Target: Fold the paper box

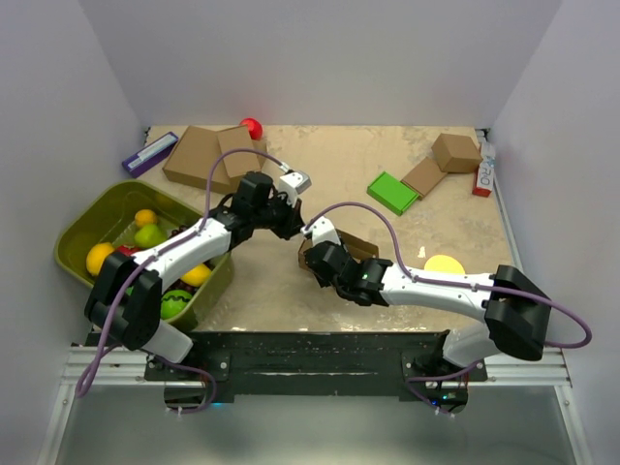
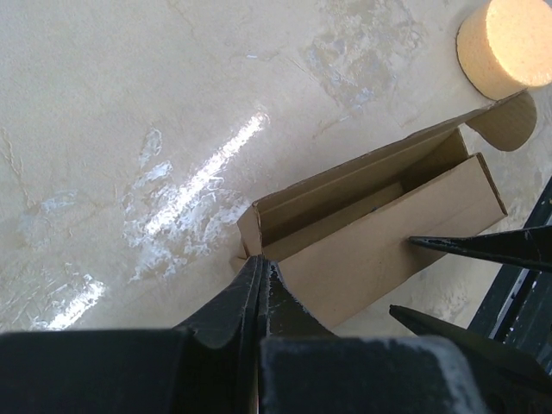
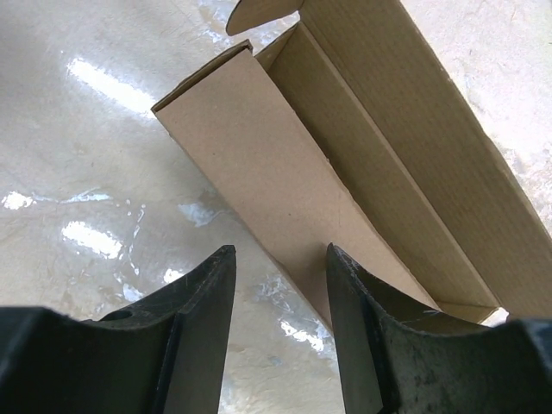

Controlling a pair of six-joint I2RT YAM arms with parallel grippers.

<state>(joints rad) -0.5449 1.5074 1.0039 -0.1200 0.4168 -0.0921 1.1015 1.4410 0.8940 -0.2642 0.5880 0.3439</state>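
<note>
At the middle of the surface (image 1: 339, 165), the left end effector (image 2: 259, 263) has its jaws pressed together on the end corner of the paper box (image 2: 379, 224), with a thin strip of cardboard pinched between them. The right end effector (image 3: 276, 250) has its fingers (image 3: 203, 319) apart, both outside the lower end of the box's long near wall. The pictures do not make clear whether either pad presses on that wall.

The paper box (image 1: 354, 247) lies open side up between the two end effectors, its lid flap folded back on the far side. The left arm reaches forward and to the right from its base, with its wrist tilted down at the box's left end. The right arm stretches low and leftward across the near part of the surface to the box's near side.

A yellow cylinder (image 2: 504, 43) stands just beyond the box's right end. The green bin (image 1: 73, 242) sits under the left arm, and the stacked brown boxes (image 1: 203, 155) lie well apart at the far left. Bare surface lies between those boxes and the paper box.
</note>
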